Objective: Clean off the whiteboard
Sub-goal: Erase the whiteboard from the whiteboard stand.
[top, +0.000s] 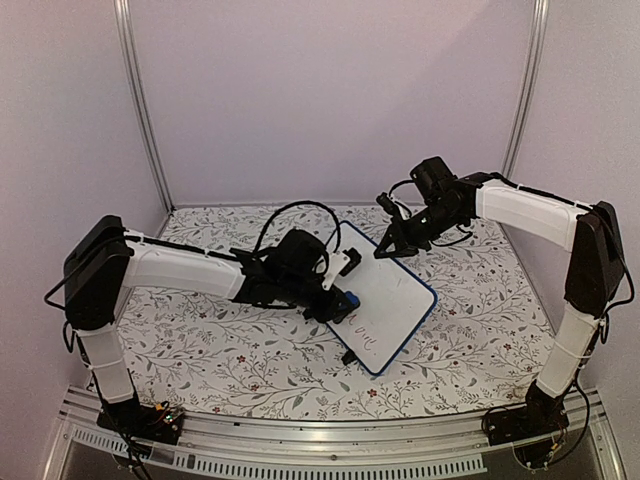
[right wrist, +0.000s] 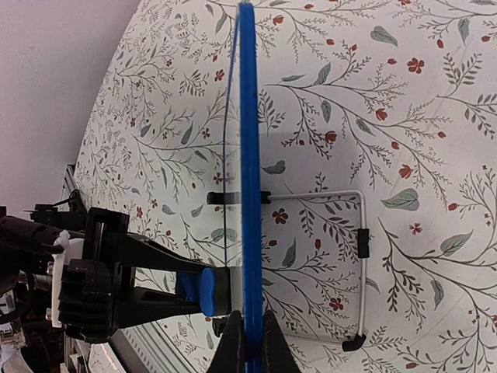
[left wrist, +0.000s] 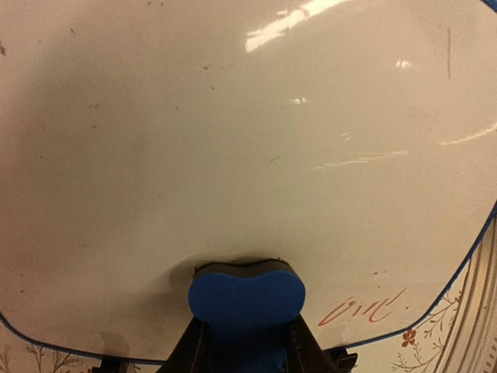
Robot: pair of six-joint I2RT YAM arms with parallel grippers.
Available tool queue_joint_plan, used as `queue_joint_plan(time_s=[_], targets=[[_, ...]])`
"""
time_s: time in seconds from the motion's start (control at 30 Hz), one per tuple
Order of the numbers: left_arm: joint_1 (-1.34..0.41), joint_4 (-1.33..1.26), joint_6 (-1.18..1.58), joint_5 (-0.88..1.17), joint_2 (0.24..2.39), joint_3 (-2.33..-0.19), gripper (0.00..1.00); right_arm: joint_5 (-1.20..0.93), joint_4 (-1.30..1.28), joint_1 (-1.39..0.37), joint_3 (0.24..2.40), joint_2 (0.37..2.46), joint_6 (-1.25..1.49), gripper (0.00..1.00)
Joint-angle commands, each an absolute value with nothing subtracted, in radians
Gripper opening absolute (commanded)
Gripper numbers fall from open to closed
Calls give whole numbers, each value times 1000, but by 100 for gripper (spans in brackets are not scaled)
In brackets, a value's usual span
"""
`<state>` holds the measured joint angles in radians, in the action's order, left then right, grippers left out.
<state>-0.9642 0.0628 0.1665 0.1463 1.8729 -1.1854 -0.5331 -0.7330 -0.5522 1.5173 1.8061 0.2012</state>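
The whiteboard stands tilted on the floral table, a blue-framed white board seen edge-on in the right wrist view. My left gripper is shut on a blue eraser block, whose dark felt face presses against the board's white surface. Reddish handwriting remains low on the board, to the right of the eraser. My right gripper is shut on the board's blue frame at its upper edge. The eraser also shows from the side, flat against the board.
A thin wire stand with black tips props the board from behind. The floral tablecloth covers the table. White enclosure walls and metal posts stand at the back and sides.
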Motion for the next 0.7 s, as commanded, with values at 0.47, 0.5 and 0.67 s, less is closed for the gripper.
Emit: queue_joint_plan(time_s=[0.47,0.5,0.67], targets=[[-1020,60,253,185,1852,-970,0,-505,-836,-591,1517,1856,184,0],[-1019,61,253,179,1840,-960,0,-505,-835,-591,1518,1856,184,0],[-1017,71,226,121,1787,-977,0,-506,-836,-591,1517,1856,183,0]])
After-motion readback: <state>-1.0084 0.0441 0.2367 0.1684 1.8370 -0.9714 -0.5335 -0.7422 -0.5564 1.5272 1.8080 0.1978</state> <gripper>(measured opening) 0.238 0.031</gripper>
